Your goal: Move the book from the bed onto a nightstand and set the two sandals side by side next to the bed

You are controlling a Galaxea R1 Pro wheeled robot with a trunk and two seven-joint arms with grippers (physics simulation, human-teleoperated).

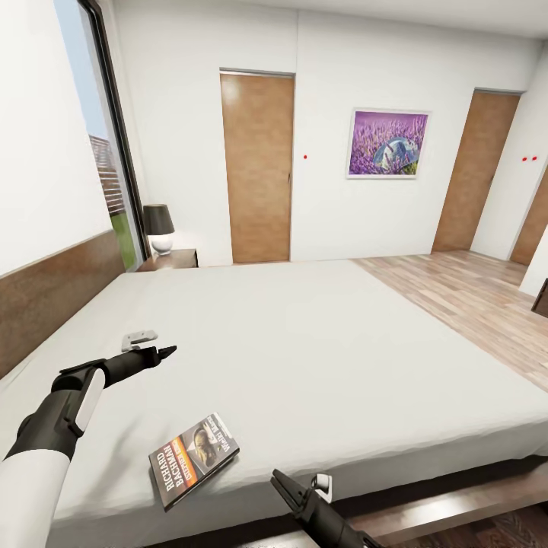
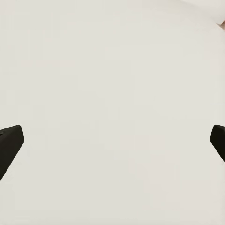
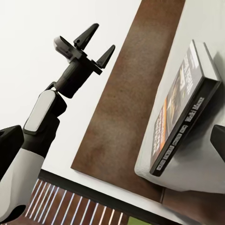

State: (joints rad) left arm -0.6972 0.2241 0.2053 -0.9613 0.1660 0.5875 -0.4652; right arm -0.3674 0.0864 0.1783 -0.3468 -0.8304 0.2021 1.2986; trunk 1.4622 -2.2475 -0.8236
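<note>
The book (image 1: 194, 457), a dark paperback with an orange band and white "RICHARD BACHMAN" lettering, lies flat near the front edge of the bed's pale mattress (image 1: 320, 342); its spine faces the right wrist camera (image 3: 183, 112). My right gripper (image 1: 275, 478) hovers just off the bed's edge to the book's right, open, its fingertips (image 3: 218, 140) wide apart with nothing between them. Farther in, to the book's left, my left gripper (image 1: 164, 352) hangs over bare mattress, open and empty (image 2: 112, 140). A dark nightstand (image 1: 176, 259) stands at the far corner. The sandals are out of view.
A black-shaded lamp (image 1: 159, 227) sits on the nightstand beside the tall window (image 1: 103, 152). The brown headboard (image 1: 53, 297) runs along the left. Wood-plank floor (image 1: 472, 297) opens to the right, with brown doors (image 1: 257, 167) and a lavender picture (image 1: 388, 143) on the far wall.
</note>
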